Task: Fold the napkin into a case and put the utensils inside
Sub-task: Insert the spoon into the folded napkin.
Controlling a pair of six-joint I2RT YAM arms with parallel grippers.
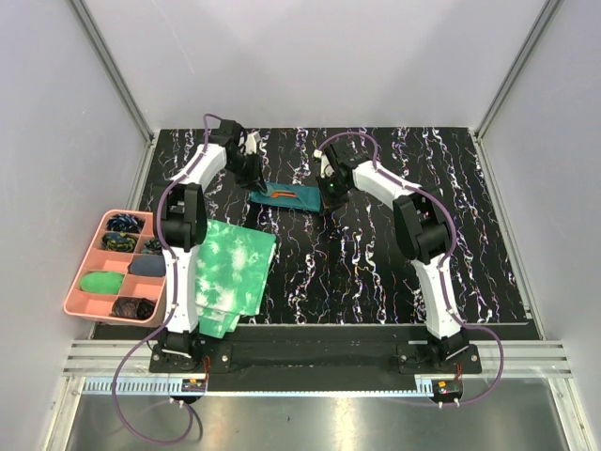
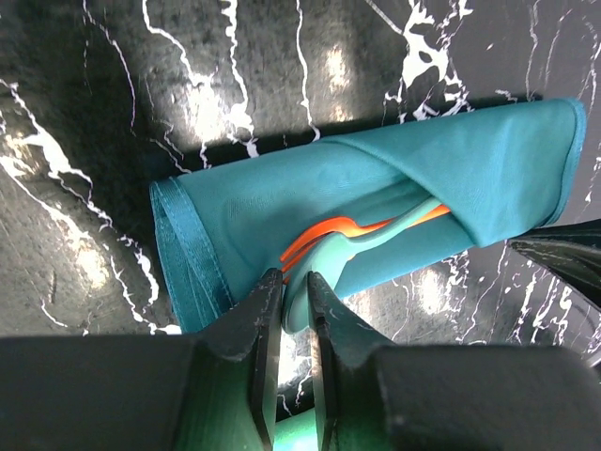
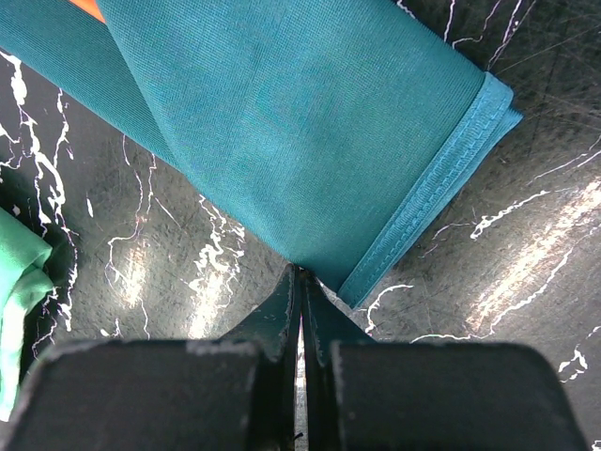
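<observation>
Top external view, nearest the arm bases first: a green-and-white tie-dye cloth (image 1: 235,272) lies on the black marbled table (image 1: 376,272), its left part hidden under the left arm. Farther left sits a pink tray (image 1: 80,287) with small items in its compartments.

Farther back, around mid-table, lies the case (image 1: 299,198), a slim strip of folded dark teal cloth, with one arm reaching to each end.

At its left end the left gripper (image 2: 296,293) has its fingers only narrowly parted. The pale end of the teal spoon (image 2: 324,258) sits in that gap, though I cannot tell whether they pinch it. The spoon and the orange utensil (image 2: 324,228) lie side by side, their far ends tucked under a diagonal flap of the case.

At the other end the right gripper (image 3: 300,282) is pressed together, its tips right at the cloth's edge beside a hemmed corner.
</observation>
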